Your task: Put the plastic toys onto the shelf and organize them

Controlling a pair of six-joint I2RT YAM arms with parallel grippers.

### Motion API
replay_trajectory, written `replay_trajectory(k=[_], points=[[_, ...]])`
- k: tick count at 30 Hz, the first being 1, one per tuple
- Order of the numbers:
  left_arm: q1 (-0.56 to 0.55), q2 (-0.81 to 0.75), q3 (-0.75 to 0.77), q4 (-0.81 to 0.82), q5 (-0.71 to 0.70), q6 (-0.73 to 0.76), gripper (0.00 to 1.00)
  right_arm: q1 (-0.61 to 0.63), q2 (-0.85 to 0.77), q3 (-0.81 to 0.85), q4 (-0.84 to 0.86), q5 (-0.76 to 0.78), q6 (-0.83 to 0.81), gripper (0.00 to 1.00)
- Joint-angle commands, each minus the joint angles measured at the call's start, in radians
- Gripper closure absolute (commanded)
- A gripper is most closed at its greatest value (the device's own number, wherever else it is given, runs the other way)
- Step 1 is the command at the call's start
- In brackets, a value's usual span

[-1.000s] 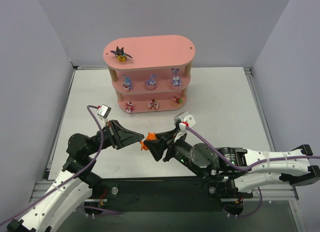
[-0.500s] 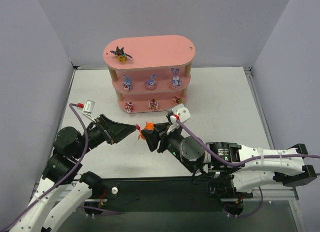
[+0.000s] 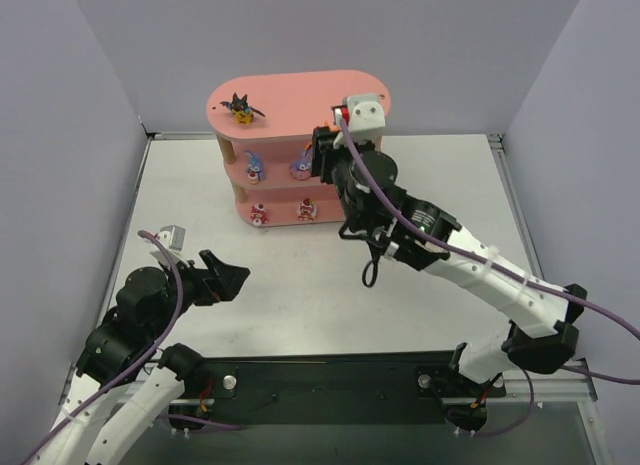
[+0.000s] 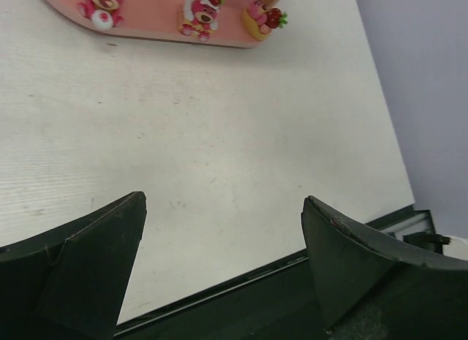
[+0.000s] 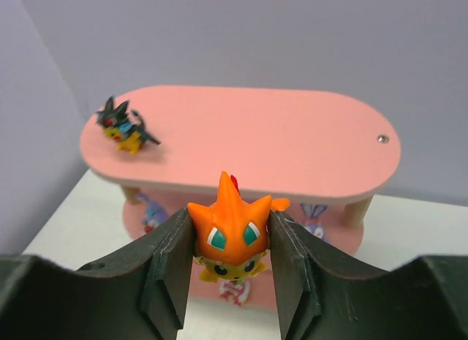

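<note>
The pink shelf [image 3: 290, 95] stands at the back of the table. A black bat-like toy [image 3: 240, 108] sits on its top board at the left. Two purple-blue bunnies [image 3: 254, 165] show on the middle board and two red-and-white toys [image 3: 259, 215] on the bottom one; the right arm hides the rest. My right gripper [image 5: 230, 216] is shut on the orange toy [image 5: 232, 234], held in front of and higher than the top board [image 5: 292, 142]. Over the table's near left, my left gripper [image 3: 232, 280] is open and holds nothing, as its wrist view [image 4: 223, 199] confirms.
The white table [image 3: 450, 205] is walled by grey panels on the left, back and right. A black rail [image 3: 330, 370] runs along the near edge by the arm bases. The right arm stretches diagonally from the near right to the shelf.
The left gripper opened, let go of the orange toy and drew back to the near left. The right arm carried the toy from mid-table up to the shelf front.
</note>
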Motion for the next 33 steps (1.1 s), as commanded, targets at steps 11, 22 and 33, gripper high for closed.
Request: replay_trajectory(k=[11, 22, 33], points=[[-0.003, -0.035, -0.064, -0.007, -0.064, 0.160, 0.03, -0.292, 0.241, 0.196, 0.134, -0.184, -0.215, 1.00], [-0.001, -0.073, -0.070, -0.001, -0.075, 0.161, 0.03, -0.355, 0.296, 0.173, 0.290, -0.252, -0.232, 1.00], [-0.001, -0.079, -0.070, -0.001, -0.080, 0.163, 0.03, -0.406, 0.329, 0.154, 0.295, -0.289, -0.126, 1.00]])
